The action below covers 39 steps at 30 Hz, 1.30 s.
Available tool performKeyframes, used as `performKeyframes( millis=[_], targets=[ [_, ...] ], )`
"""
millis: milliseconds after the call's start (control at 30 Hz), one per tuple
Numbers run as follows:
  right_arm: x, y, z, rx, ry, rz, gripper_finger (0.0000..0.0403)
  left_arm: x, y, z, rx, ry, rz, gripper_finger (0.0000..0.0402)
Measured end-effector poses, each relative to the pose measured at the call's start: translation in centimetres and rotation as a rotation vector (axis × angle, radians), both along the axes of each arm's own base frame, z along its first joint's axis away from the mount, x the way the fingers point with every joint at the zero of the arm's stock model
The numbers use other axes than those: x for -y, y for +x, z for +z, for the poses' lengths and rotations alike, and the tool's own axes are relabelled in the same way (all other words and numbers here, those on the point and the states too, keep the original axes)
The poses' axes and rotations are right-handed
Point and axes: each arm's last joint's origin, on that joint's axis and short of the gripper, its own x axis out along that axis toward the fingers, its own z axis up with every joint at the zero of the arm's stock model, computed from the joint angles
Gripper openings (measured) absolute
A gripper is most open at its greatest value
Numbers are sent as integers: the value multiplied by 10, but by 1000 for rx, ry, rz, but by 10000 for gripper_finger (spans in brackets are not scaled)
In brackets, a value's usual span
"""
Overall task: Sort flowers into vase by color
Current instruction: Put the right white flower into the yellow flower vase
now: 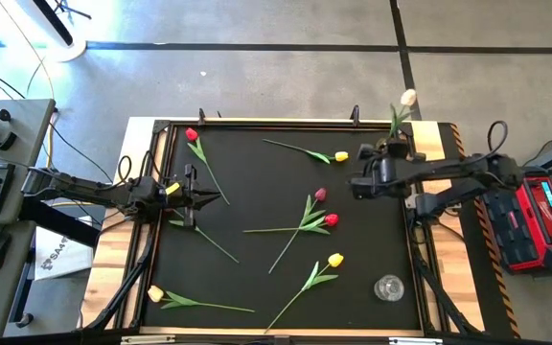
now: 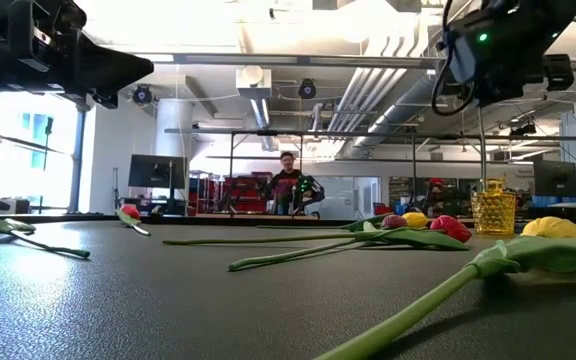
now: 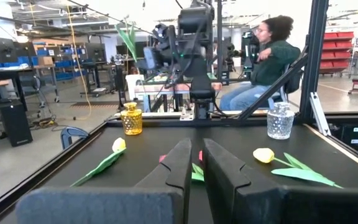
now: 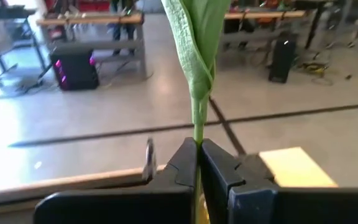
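My right gripper (image 1: 394,146) is up over the table's far right corner, shut on a cream tulip (image 1: 408,97). Its green leaf (image 4: 197,37) rises above the fingers (image 4: 185,165). An amber glass vase (image 2: 493,208) stands below that gripper, hidden under the arm in the high view. My left gripper (image 1: 217,198) hovers slightly open and empty above the mat's left side, pointing right. Lying on the mat are a red tulip (image 1: 192,134), a yellow one (image 1: 341,156), a dark red one (image 1: 320,195), another red one (image 1: 331,219), another yellow one (image 1: 334,260) and a pale yellow one (image 1: 155,293). My right gripper pinches the cream tulip's stem (image 4: 198,132) just below the leaf, between its two fingers, which lie across the stem. The flower stands upright, head up and lifted clear of the table. A thin length of stem (image 2: 481,140) hangs down to the amber vase's mouth.
A clear glass vase (image 1: 388,287) stands near the mat's near right corner. A loose green stem (image 1: 204,240) lies just near of my left gripper. The black mat has a raised frame (image 1: 161,125) around it. A person (image 3: 272,50) sits beyond the right side.
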Motion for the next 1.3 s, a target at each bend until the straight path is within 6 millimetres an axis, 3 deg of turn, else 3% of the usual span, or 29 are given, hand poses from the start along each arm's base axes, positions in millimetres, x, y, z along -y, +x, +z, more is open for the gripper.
performKeyframes(
  millis=[600,1133,1300],
  targets=[
    [38,-12,6,-89,-178,-152,0,0,0,-1,-10,11,1,28],
    [55,-15,-7,-107,-178,-246,0,0,0,-2,-26,20,12,28],
    [56,-13,-9,-116,-108,-253,0,0,0,-3,-30,27,14,28]
  ],
)
